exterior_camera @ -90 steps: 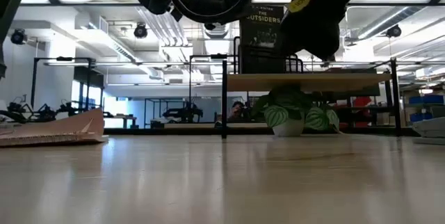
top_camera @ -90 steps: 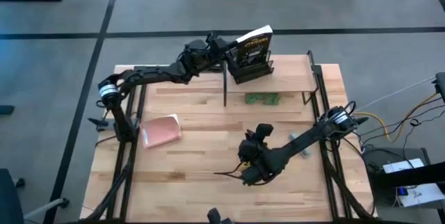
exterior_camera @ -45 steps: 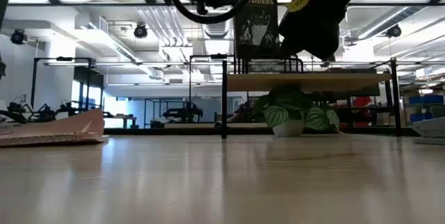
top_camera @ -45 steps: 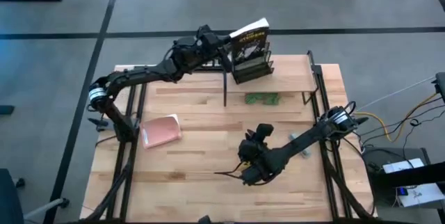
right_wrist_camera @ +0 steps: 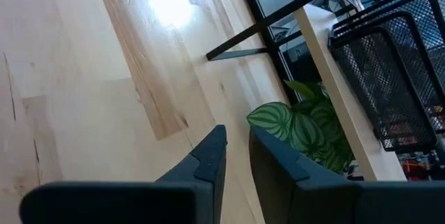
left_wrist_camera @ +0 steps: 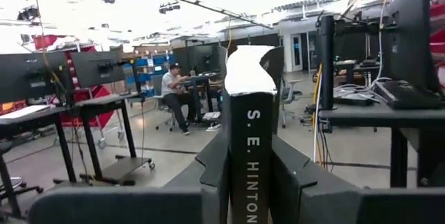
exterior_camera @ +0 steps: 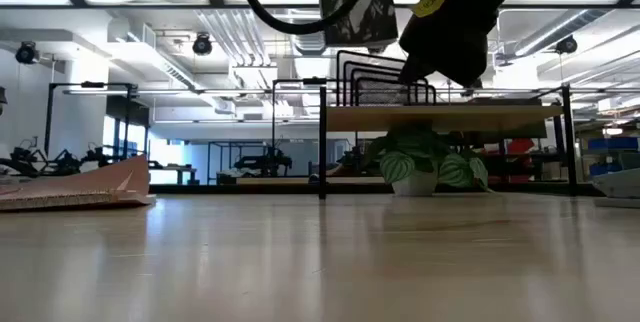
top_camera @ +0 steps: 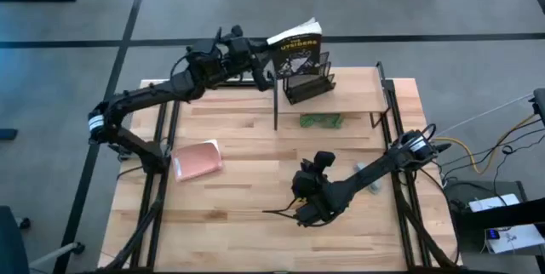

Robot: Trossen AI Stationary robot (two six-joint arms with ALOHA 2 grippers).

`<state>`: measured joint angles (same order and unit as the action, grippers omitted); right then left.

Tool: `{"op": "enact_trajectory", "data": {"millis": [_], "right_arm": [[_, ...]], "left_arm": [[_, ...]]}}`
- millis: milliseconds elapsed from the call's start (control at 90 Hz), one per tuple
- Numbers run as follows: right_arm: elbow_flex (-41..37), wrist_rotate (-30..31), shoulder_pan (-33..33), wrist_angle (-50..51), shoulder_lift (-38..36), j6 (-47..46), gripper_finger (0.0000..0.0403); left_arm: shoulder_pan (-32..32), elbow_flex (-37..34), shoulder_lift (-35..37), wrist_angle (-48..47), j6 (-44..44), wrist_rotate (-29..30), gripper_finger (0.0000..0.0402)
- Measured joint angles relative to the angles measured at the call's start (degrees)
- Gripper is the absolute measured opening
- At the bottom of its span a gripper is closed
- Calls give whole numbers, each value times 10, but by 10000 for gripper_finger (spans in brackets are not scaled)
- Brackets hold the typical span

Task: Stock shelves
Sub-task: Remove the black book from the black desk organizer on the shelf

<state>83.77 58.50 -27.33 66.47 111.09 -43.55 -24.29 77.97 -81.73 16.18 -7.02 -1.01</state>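
**Book held above the rack on the riser shelf**

Landmark: riser shelf [top_camera: 353, 95], a light wood board on thin black legs at the far edge of the butcher-block tabletop [top_camera: 247, 214].

- Right gripper [top_camera: 300, 214]: nearest item, low over the tabletop on the near side of the shelf, well apart from it. Fingers [right_wrist_camera: 208, 156] almost together with only a narrow slit between them; nothing held.
- Pink flat packet [top_camera: 197, 160]: lying on the tabletop, near side of the shelf and off toward the left arm's side.
- Potted plant [exterior_camera: 425, 165]: green leaves with pale stripes, white pot, standing on the tabletop under the shelf board; seen from above as leaves [top_camera: 321, 122] showing just past the board's near edge.
- Wire book rack [top_camera: 306, 84]: black mesh, standing on the shelf board at its left end; no book in it.
- Book [top_camera: 298, 48]: dark cover, white page edges, lifted clear above the rack and tilted. Cover title partly readable as "…UTSIDERS"; spine lettering in the left wrist view reads "S. E. HINTON" [left_wrist_camera: 250, 156].
- Left gripper [top_camera: 262, 59]: above the shelf's left end, beside the rack, fingers [left_wrist_camera: 212, 172] clamped on either side of the book's spine.
- Room beyond: desks, monitors and a seated person [left_wrist_camera: 171, 92], far behind the shelf.
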Motion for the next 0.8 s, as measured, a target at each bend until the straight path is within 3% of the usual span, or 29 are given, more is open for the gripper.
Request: {"op": "enact_trajectory", "data": {"millis": [322,467,667,800], "right_arm": [[0,-2,0,-1,0,0,67],[0,-2,0,-1,0,1,71],[0,-2,0,-1,0,2,60],[0,0,0,0,0,27,52]], "left_arm": [[14,0,78,-164,-40,-5,46],[24,0,118,-240,-53,-41,46],[40,0,166,-375,-60,-135,45],[59,-3,174,-467,-60,-151,45]]}}
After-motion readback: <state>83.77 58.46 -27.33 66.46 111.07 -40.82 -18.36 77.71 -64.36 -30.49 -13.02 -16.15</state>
